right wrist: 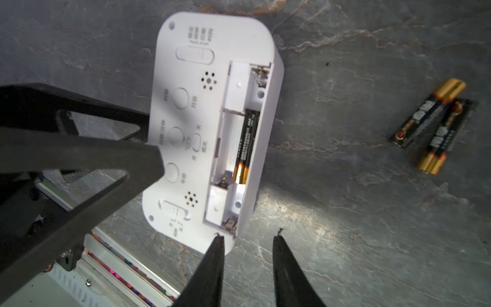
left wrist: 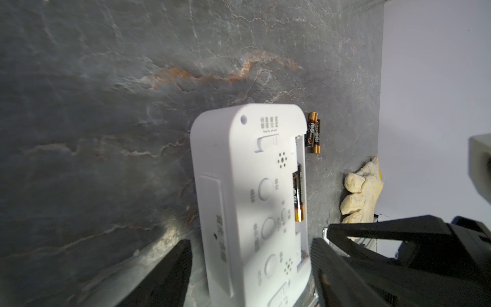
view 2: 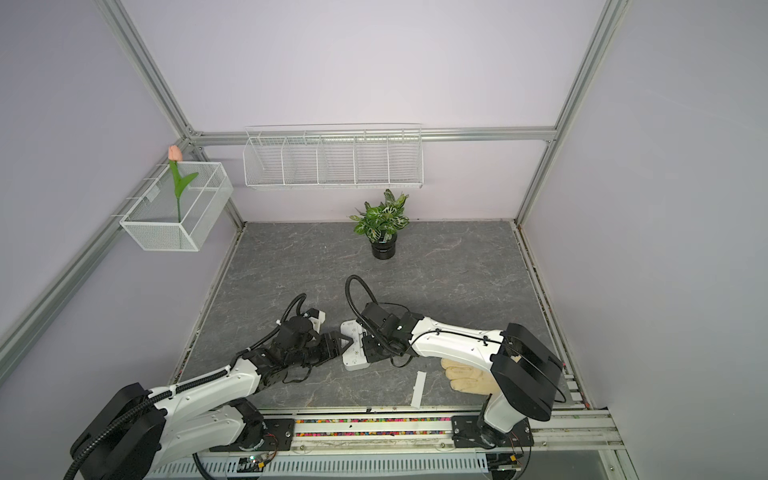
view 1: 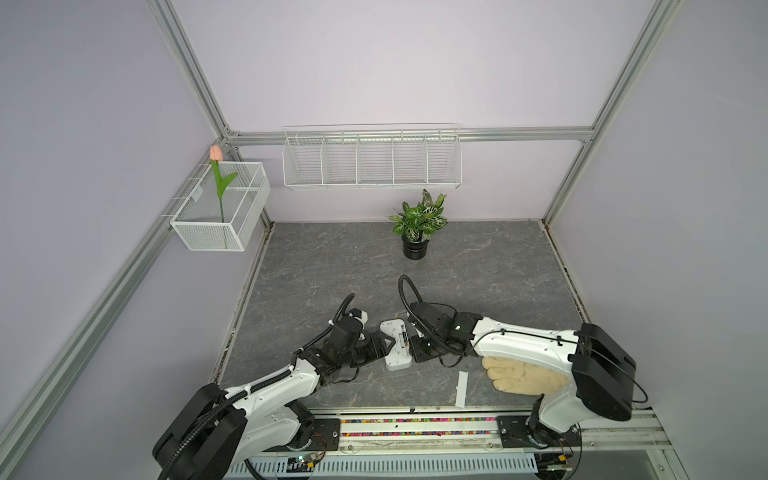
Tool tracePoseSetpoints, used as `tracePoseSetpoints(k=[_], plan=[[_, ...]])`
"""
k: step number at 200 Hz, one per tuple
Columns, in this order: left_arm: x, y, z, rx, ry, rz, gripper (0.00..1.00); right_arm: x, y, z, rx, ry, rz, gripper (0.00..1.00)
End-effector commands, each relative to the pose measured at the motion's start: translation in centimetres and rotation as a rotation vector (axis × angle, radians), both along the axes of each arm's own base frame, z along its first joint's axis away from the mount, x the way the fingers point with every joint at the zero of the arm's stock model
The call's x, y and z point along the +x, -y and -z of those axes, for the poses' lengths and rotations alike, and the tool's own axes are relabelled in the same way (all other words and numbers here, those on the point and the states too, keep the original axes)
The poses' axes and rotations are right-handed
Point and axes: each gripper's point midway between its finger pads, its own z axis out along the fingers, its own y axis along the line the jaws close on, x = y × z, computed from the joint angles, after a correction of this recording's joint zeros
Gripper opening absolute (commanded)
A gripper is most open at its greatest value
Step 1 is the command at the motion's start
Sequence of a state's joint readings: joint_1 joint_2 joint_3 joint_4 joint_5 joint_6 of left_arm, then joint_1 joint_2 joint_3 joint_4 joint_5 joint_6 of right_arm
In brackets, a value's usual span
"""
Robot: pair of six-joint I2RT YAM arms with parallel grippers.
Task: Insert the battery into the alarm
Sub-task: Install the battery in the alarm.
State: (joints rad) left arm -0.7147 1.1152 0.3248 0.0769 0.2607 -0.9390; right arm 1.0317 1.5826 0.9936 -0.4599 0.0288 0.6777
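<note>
The white alarm (view 1: 395, 347) (view 2: 353, 347) lies back up near the table's front, its battery compartment uncovered. One black-and-gold battery (right wrist: 247, 143) (left wrist: 298, 196) sits in an outer slot; the slot beside it is bare. Two more loose batteries (right wrist: 435, 125) (left wrist: 314, 135) lie on the table beside the alarm (right wrist: 170, 71). My left gripper (view 1: 384, 344) (left wrist: 251, 242) is open at the middle of the alarm's long left side, table showing beside one finger. My right gripper (right wrist: 249, 235) (view 1: 412, 345) is open and holds nothing, one fingertip at the alarm's corner.
A cream work glove (view 1: 523, 376) lies under my right arm. A thin flat white strip (view 1: 461, 388) lies near the front rail (view 1: 415, 419). A potted plant (view 1: 417, 224) stands at the back. Wire baskets (view 1: 372, 158) hang on the walls.
</note>
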Motion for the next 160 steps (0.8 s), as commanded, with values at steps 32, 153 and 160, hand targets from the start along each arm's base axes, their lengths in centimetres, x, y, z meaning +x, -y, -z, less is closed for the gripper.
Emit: tracePoseSetpoints(k=[32, 153, 160], plan=[[-0.2, 1.1, 0.6, 0.007, -0.011, 0.033, 0.66, 0.8, -1.0, 0.6, -0.008, 0.001, 0.024, 0.3], [-0.9, 0.7, 1.4, 0.039, -0.022, 0.046, 0.59, 2.3, -0.9, 1.7, -0.089, 0.045, 0.039, 0.24], [-0.9, 0.7, 1.4, 0.039, -0.02, 0.045, 0.59, 2.3, -1.0, 1.7, -0.089, 0.047, 0.039, 0.24]])
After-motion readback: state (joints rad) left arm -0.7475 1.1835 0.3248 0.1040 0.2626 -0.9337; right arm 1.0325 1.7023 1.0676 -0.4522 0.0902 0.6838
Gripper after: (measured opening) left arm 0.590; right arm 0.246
